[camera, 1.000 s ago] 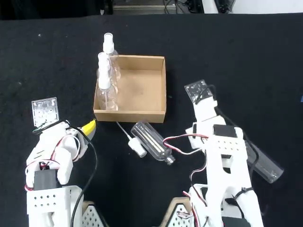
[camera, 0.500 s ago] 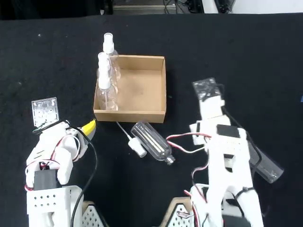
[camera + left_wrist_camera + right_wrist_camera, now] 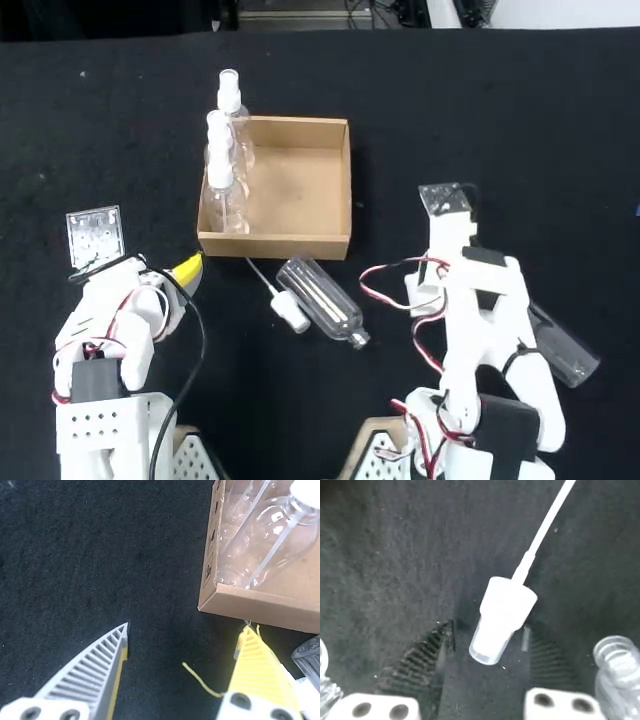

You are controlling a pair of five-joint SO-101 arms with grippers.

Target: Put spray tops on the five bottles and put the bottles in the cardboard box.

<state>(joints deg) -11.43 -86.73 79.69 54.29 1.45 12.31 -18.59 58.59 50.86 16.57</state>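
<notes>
No words or numbers could be read anywhere. The only print was a short column of small dark printed marks (image 3: pixel 210 575) on the outer left wall of the cardboard box (image 3: pixel 260 605), by its near corner. They looked like handling symbols, one of them roughly triangular, but were too small and too steeply angled to make out.
</notes>
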